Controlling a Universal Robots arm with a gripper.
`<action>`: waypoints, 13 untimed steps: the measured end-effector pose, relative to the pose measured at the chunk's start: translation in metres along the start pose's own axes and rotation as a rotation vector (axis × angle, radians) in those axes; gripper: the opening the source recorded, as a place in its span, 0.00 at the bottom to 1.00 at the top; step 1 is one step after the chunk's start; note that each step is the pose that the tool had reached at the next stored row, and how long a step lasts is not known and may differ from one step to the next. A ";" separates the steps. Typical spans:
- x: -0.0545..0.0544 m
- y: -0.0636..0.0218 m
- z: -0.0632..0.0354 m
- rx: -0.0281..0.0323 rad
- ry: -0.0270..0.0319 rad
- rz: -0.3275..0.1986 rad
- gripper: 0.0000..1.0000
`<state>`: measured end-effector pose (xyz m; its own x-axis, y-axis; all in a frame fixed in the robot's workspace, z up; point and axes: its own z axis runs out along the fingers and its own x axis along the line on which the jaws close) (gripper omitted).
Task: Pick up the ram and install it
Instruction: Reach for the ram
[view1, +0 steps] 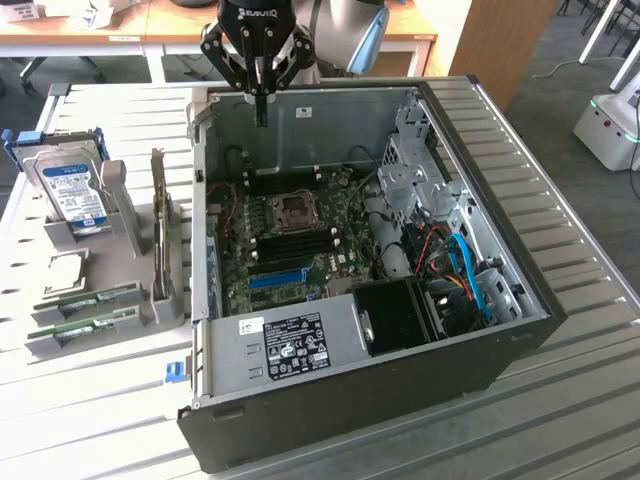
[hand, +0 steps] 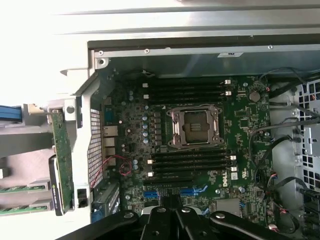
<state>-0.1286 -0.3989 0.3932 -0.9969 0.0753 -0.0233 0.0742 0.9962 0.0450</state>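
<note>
Gripper (view1: 260, 110) hangs at 12 o'clock in the exterior view, over the far wall of the open computer case (view1: 400, 400). Its jaws are pressed fully together with nothing between them, so I judge the pick is not yet made. The ram (view1: 88, 297) sits well apart from it, out at 8 o'clock on the desk (view1: 90, 430), outside the case. A second green stick (view1: 80, 326) lies just beside the ram toward 6 o'clock, and both rest in grey holders (view1: 45, 345). Holders probably keep each stick propped with a long edge free for a pinch from above. That is a judgement, as the exact seating is too small to tell. Long axis of the ram runs roughly 9-to-3 across the exterior view, with the 3 o'clock end tipped slightly toward 2 and pointing at the case. Case lies on its side with the lid off, so the motherboard (view1: 300, 235) faces up and the black memory slots (hand: 190, 161) are open to a top-down approach. Slots flank the CPU socket (hand: 194, 126) and look empty. They run close to parallel with the ram's long axis. Hard drive (view1: 72, 190) stands at 10 o'clock in its own cradle, with an upright card (view1: 158, 225) between it and the case. Nothing touches either.
</note>
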 end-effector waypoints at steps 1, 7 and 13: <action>0.001 -0.0001 0.0000 0.0000 -0.0001 0.000 0.11; 0.012 -0.0009 -0.0001 -0.0001 0.0000 0.000 0.11; 0.024 -0.0018 -0.0003 0.0000 0.0000 0.000 0.11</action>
<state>-0.1522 -0.3989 0.3929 -0.9969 0.0753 -0.0233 0.0742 0.9962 0.0450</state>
